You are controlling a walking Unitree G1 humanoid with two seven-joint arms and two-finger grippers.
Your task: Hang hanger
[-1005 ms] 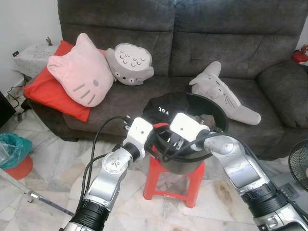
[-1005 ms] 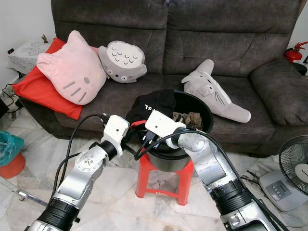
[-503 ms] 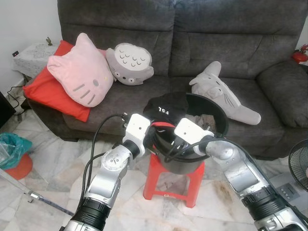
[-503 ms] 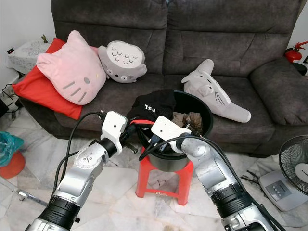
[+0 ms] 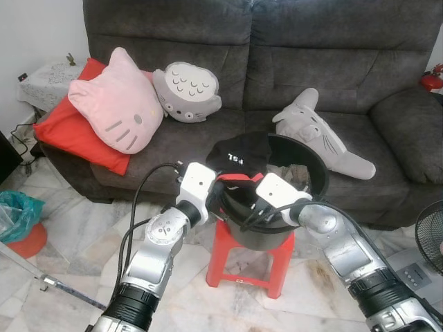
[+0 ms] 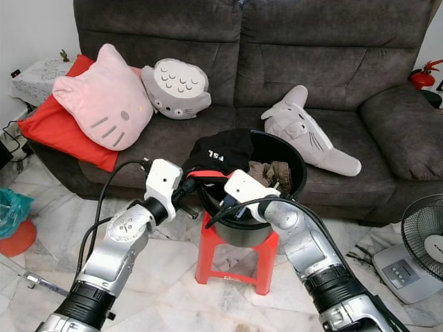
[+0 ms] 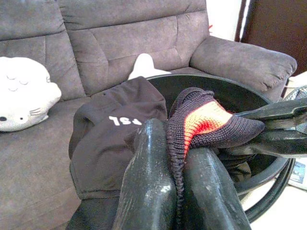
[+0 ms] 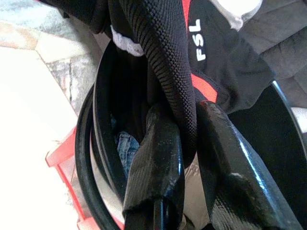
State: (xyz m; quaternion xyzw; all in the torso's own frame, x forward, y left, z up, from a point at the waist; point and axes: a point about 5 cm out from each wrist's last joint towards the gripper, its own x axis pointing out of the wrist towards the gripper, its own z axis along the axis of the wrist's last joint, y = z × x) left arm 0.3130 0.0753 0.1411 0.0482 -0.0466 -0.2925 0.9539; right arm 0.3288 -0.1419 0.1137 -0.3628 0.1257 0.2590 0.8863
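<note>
Sofa (image 5: 277, 55) behind; black bucket (image 5: 315, 173) on red stool (image 5: 239, 263) before it. Black shirt (image 6: 221, 149) draped over bucket rim. Left pincer (image 7: 175, 158) and right pincer (image 8: 184, 139) both clamped on collar. Since a second ago right pincer has drawn back toward robot, collar stretched wider. Hanger not visible; hanging not begun.

A black garment (image 7: 115, 139) with white "FSL" lettering and a red-lined knit collar (image 7: 204, 120) drapes over the back-left rim of the black tub (image 5: 315, 176), its collar stretched taut and pinched at both ends above the rim.
</note>
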